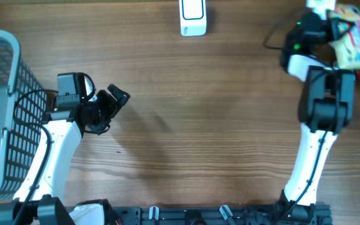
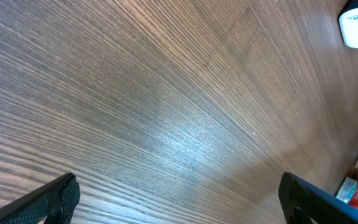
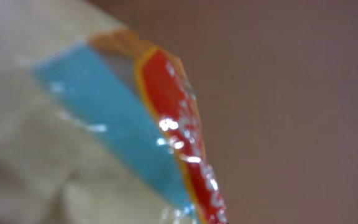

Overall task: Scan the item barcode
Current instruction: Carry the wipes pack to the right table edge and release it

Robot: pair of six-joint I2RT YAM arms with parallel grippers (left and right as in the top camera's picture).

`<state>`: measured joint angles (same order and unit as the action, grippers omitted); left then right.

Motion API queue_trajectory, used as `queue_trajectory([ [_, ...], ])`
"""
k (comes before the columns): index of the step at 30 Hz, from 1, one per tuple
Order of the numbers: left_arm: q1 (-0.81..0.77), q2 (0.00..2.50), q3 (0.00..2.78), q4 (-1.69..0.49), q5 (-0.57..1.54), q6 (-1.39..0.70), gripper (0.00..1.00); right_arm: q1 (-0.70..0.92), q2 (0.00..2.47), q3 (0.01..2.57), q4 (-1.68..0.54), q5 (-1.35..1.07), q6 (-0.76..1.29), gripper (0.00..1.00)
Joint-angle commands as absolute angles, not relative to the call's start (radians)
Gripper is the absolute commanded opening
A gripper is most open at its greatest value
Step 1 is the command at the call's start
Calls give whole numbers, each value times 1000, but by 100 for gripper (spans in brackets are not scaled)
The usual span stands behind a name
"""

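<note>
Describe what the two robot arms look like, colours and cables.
The left arm and right arm match: white rounded links between chunky black joints. The left gripper has black fingers and a boxy grey camera with a black frame beside it. A thin black cable loops off each wrist. Small green lights glow near the right wrist.

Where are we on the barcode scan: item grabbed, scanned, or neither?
Done: the right gripper is shut on a snack packet, which fills the right wrist view.
In hand: the packet is held at the table's far right corner, well apart from the white scanner.
Left: carry it to the scanner and present the barcode; no barcode shows in any view. The left gripper is open and empty.
</note>
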<state>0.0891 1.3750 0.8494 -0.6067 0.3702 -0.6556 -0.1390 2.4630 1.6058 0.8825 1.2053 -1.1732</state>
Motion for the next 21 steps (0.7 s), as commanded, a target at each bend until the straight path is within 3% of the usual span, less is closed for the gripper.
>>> queue_trajectory([
  [1, 96, 1371, 845, -607, 361, -643, 100, -171, 2451, 1621, 761, 1353, -991, 11],
  [2, 96, 1371, 845, -607, 361, -643, 100, -181, 2451, 1621, 743, 1359, -969, 28],
  [4, 96, 1371, 845, -607, 361, -643, 100, -183, 2451, 1621, 743, 1352, -969, 90],
  [5, 96, 1371, 845, -607, 361, -643, 100, -183, 2451, 1621, 742, 1351, -970, 100],
  [11, 96, 1371, 845, -607, 361, -643, 100, -178, 2430, 1621, 652, 1336, -963, 100],
  [14, 96, 1371, 845, -607, 361, -643, 100, -160, 2350, 1621, 276, 1221, -713, 100],
  [16, 96, 1371, 845, -607, 361, -643, 100, -173, 2263, 1621, -181, 888, -445, 100],
  [18, 96, 1371, 845, -607, 361, -643, 100, -220, 2184, 1621, -273, 776, -268, 100],
  [21, 96, 1371, 845, -607, 361, -643, 100, -305, 2028, 1623, -336, 577, -174, 100],
])
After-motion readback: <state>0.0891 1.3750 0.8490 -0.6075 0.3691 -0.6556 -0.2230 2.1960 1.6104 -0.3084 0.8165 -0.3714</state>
